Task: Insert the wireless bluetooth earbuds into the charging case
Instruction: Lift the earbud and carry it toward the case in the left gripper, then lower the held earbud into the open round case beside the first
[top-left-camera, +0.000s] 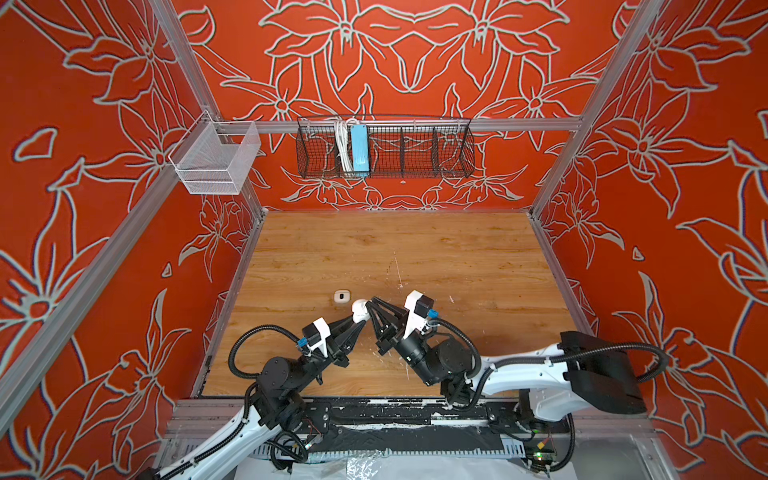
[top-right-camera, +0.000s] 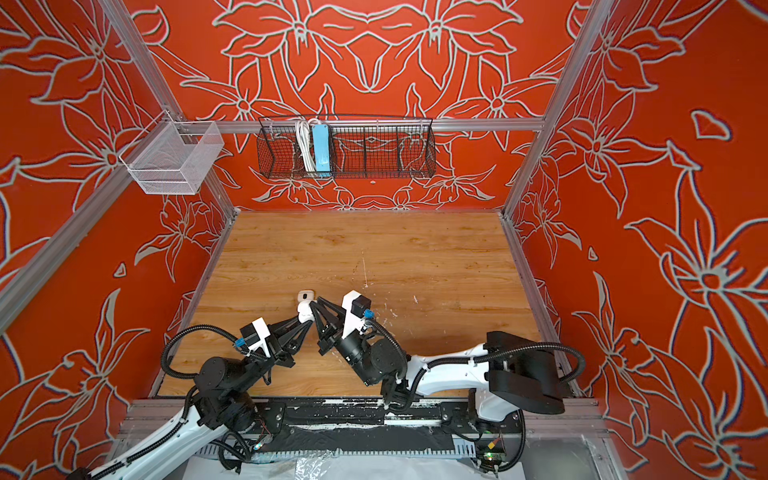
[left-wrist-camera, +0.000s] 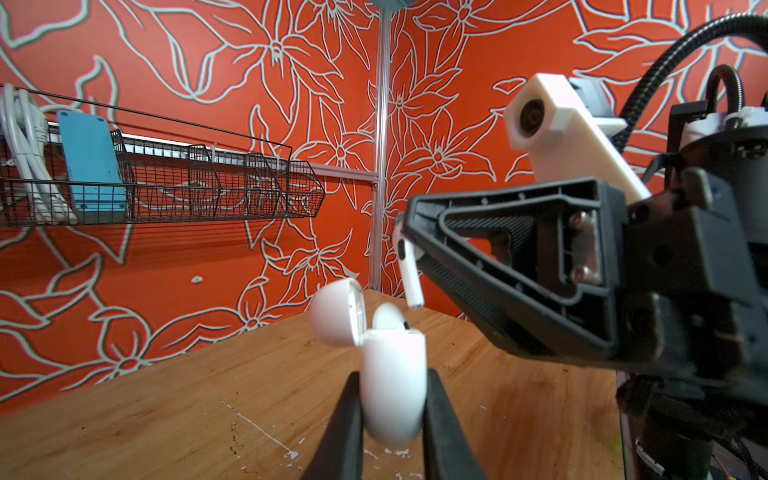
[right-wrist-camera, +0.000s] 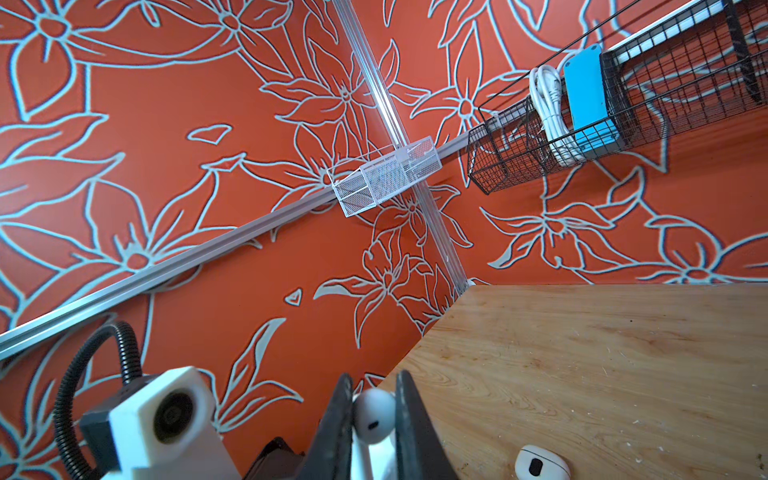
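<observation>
The charging case (left-wrist-camera: 392, 386) is a smooth white case held upright above the table, with my left gripper (left-wrist-camera: 392, 374) shut on its body. Its lid (left-wrist-camera: 338, 311) is swung open. One white earbud (left-wrist-camera: 388, 318) sits in the case's opening. A second earbud (left-wrist-camera: 411, 282) hangs stem-down just above the opening, with my right gripper (right-wrist-camera: 374, 380) shut on its head (right-wrist-camera: 372, 415). Both top views show the case (top-left-camera: 360, 311) (top-right-camera: 304, 311) as a white blob where the two grippers' tips meet, left of the table's middle.
A cream rounded-square case with a dark oval mark (top-left-camera: 342, 296) (right-wrist-camera: 540, 463) lies on the wooden table just behind the grippers. A black wire basket (top-left-camera: 384, 151) hangs on the back wall and a white mesh basket (top-left-camera: 216, 160) on the left rail.
</observation>
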